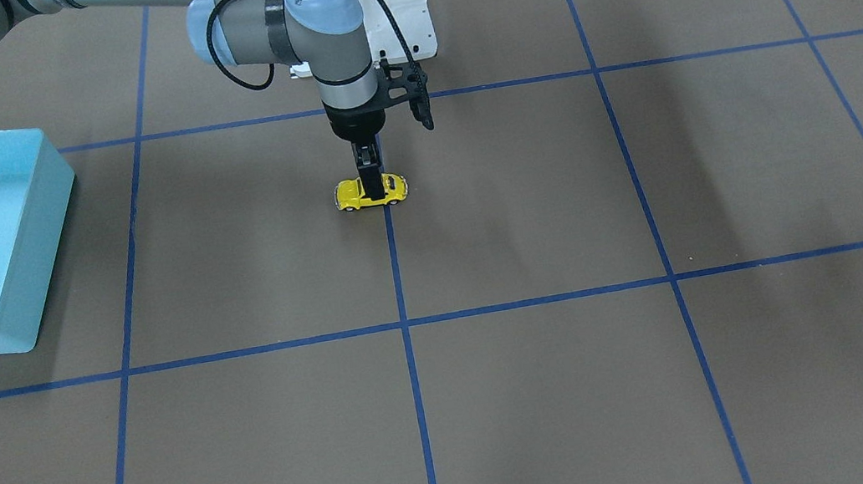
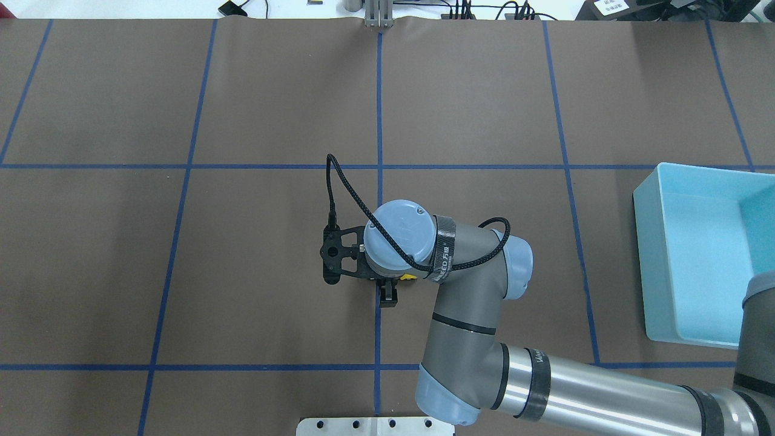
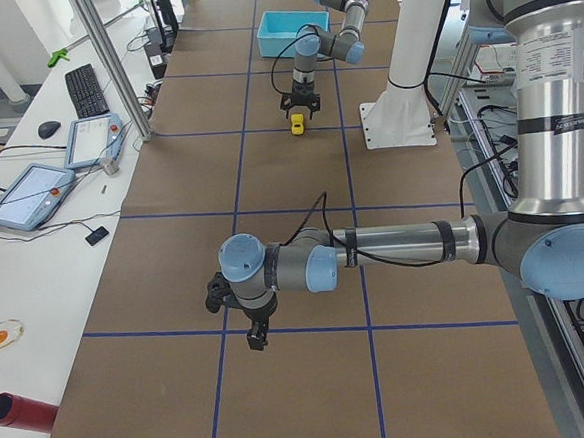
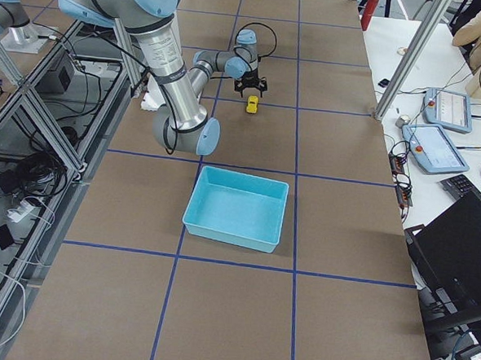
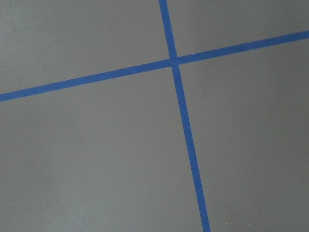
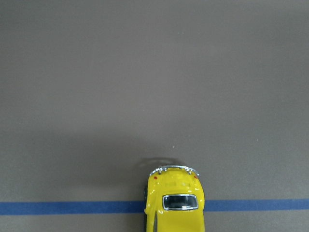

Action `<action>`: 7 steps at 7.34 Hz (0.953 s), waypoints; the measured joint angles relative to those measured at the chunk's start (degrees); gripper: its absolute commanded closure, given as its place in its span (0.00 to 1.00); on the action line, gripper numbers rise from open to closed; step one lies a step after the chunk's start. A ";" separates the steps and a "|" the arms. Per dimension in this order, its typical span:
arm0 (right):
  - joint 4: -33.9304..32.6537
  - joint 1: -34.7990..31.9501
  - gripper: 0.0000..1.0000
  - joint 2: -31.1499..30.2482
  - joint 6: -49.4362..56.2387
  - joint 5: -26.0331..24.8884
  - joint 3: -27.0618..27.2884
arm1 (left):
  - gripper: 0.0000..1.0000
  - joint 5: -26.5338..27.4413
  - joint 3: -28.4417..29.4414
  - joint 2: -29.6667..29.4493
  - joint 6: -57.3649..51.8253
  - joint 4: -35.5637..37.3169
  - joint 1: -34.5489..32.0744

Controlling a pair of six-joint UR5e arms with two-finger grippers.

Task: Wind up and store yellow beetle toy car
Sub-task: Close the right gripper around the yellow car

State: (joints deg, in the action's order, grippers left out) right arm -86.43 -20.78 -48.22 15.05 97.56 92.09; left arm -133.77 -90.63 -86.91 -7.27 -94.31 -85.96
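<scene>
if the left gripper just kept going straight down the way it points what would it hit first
Most likely the table. The left gripper points down, and its wrist view shows only bare brown surface and a blue tape cross. Nothing else shows in that line.

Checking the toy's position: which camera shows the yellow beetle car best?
Exterior front-facing: the yellow beetle toy car shows full-length, side-on. Right wrist crops it; overhead nearly hides it; side views show a speck.

Glossy toy on a matt bench
The yellow beetle toy car (image 6: 176, 208) has shiny smooth paint and a chrome-like bumper (image 6: 174, 168); the bench (image 1: 527, 203) cover looks matt, paper-like; the bin (image 1: 47, 237) is smooth plastic.
</scene>
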 measured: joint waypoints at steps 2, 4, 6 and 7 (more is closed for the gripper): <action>0.05 -0.05 0.00 0.18 -0.02 0.15 -0.83 | 0.00 0.00 0.07 -0.08 0.24 0.00 0.00; 0.53 -0.04 0.00 0.31 -0.21 0.20 -1.49 | 0.00 0.00 0.05 -0.10 0.37 0.00 0.04; 1.97 -0.05 0.32 0.37 -0.40 0.65 -2.72 | 0.00 0.00 0.03 -0.10 0.40 0.00 0.02; 2.20 -0.05 0.57 0.32 -0.40 1.08 -2.89 | 0.00 0.00 0.07 -0.10 0.41 0.00 0.05</action>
State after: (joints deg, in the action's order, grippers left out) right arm -84.23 -20.83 -47.89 14.65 98.64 89.20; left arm -133.77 -90.57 -87.01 -6.86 -94.31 -85.91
